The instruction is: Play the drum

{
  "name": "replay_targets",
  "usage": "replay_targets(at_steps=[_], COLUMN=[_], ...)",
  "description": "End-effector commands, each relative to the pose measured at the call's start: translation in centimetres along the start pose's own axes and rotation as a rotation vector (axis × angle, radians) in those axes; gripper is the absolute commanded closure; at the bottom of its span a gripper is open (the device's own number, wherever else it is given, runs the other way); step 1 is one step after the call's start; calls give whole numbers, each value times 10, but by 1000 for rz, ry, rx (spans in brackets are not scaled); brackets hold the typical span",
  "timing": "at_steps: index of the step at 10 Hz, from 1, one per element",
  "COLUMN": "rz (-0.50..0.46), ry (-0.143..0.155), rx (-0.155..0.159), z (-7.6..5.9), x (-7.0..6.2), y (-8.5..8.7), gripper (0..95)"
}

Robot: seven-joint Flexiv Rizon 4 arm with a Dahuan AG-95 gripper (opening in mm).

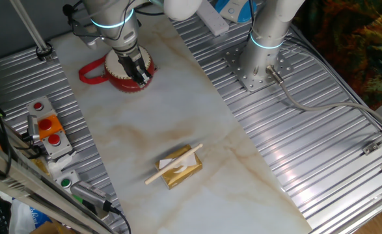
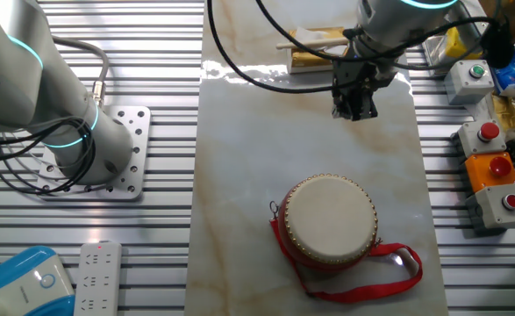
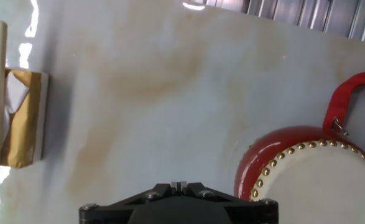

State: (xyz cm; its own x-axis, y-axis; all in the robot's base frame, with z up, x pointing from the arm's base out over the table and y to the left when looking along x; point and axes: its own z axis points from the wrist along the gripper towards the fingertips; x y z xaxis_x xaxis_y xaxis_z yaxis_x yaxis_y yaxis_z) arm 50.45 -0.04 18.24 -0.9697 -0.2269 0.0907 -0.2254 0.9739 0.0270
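While the end effector (image 2: 355, 110) hangs above the marble tabletop (image 2: 239, 175), finger spacing indeterminable, bare surface separates it from the drum (image 2: 330, 219) near the tabletop's edge; beyond, a wooden stick (image 1: 172, 165) lies across the gold block (image 1: 181, 170).

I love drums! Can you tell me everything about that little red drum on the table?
The drum is small and round, with a shiny red body and a flat cream-white head edged in gold studs. A red strap loops out from its side. It sits upright on the pale marble-look tabletop. Nothing is touching its head.
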Motion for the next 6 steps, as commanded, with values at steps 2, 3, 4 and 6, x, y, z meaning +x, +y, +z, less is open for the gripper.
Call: replay_targets(at_steps=[2,3,4,6], rz=[8,22,38,54], ry=[-5,-4,-1,0], rx=[4,2,4,8], z=[-4,-7,-8,-7], x=[-3,-5,-9,-19], y=[6,10,17,30], gripper=[950,950,950,950])
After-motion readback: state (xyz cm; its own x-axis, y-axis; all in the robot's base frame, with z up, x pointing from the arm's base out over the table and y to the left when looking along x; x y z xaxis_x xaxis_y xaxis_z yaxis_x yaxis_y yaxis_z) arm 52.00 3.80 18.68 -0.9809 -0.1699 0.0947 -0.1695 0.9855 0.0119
